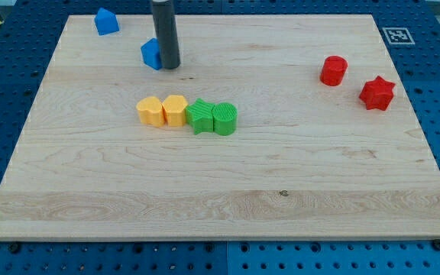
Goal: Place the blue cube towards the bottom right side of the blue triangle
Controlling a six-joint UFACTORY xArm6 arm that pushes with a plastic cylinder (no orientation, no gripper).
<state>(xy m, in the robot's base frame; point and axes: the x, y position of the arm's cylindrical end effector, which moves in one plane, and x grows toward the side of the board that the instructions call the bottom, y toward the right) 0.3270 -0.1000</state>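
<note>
The arm carries no claw, only a dark rod, so it grips nothing. My tip [169, 66] stands on the wooden board [220, 206] near its top edge, left of centre, touching the right side of the blue cube [151, 53]. The blue triangle [106, 21] sits near the board's top-left corner, up and left of the cube and apart from it. Around the board's middle, two yellow blocks [163, 111], a green star [200, 116] and a green cylinder [225, 119] form a touching row. Near the right edge lie a red cylinder [333, 70] and a red star [376, 93].
</note>
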